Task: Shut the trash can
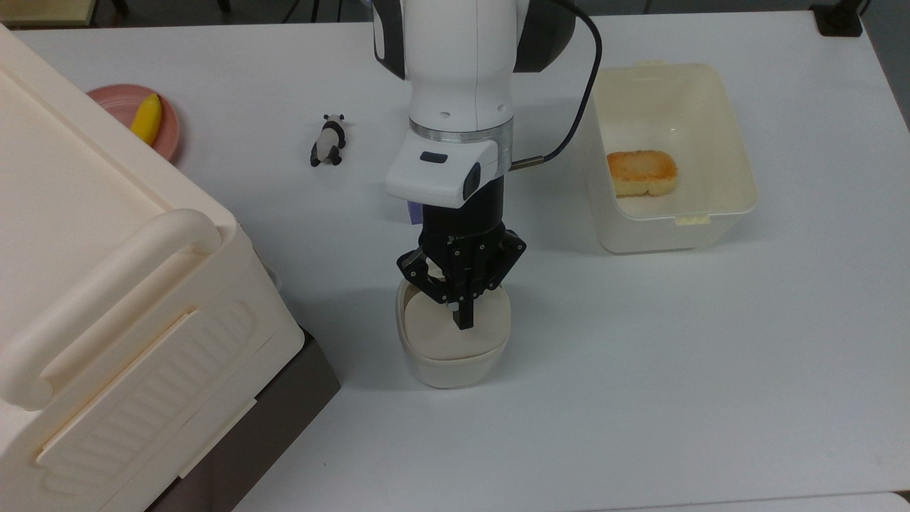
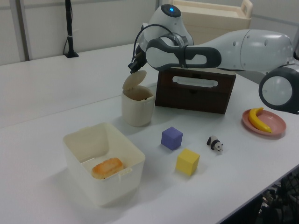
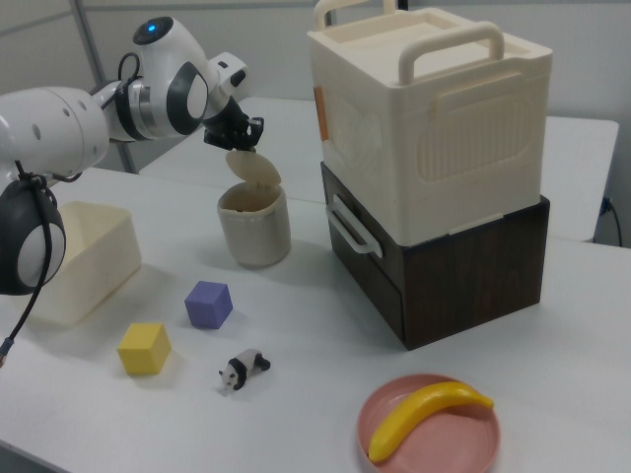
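At the centre of the white desk (image 1: 640, 370), the small cream plastic trash can (image 2: 137, 108) stands with its hinged flap lid (image 2: 133, 80) tipped up on edge, the can's dark mouth open in both side views. Your black two-finger gripper (image 1: 461, 313) hangs directly over it: in the top view the fingers (image 1: 465, 318) read as one narrow black bar pressed together, nothing between them, lying across the pale lid face just below the frame's middle. In the left view the gripper (image 2: 134, 66) sits at the lid's top edge, just left of the dark brown drawer box (image 2: 195, 89); in the right view the gripper (image 3: 234, 135) perches above the raised flap (image 3: 253, 168), in the upper left of the frame. Whether the tip is actually touching the lid or a hair above it cannot be told. The step in hand looks like the push itself, with the closed fingers set against the flap to swing it over. Your next move likely calls for a gentle sweep down and toward the open mouth, following the hinge's arc, so the light can does not slide or tip. The lidless cream rectangular tub (image 1: 739, 178) with its toast-coloured bread slice (image 1: 642, 172) sits well apart in the top view's upper right.
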